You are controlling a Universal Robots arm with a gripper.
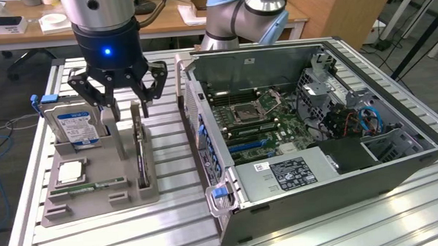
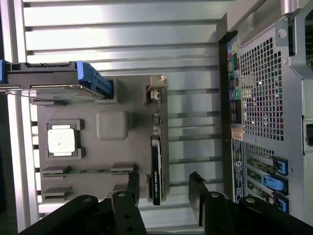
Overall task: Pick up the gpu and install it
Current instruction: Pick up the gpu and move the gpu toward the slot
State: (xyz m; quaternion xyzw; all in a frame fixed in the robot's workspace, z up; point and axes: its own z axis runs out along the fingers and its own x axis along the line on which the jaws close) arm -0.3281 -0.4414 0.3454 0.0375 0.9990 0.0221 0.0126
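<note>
Slotted aluminium table (image 1: 171,223) carries a grey parts tray (image 1: 98,206) beside an open computer case (image 1: 395,166). The gripper (image 1: 127,107) hangs over the tray, empty, its fingers (image 2: 133,182) spread wide above the gpu (image 1: 140,147), which stands on edge in the tray slot nearest the case.

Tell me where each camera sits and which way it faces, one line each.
Exterior view: raised, apart from the robot, looking down on the parts holder and open PC case; the arm and open claw show.
Wrist view: on the wrist, looking down between the claw's fingers onto the holder.
Shared: gpu, hard drive, holder, case, claw.
</note>
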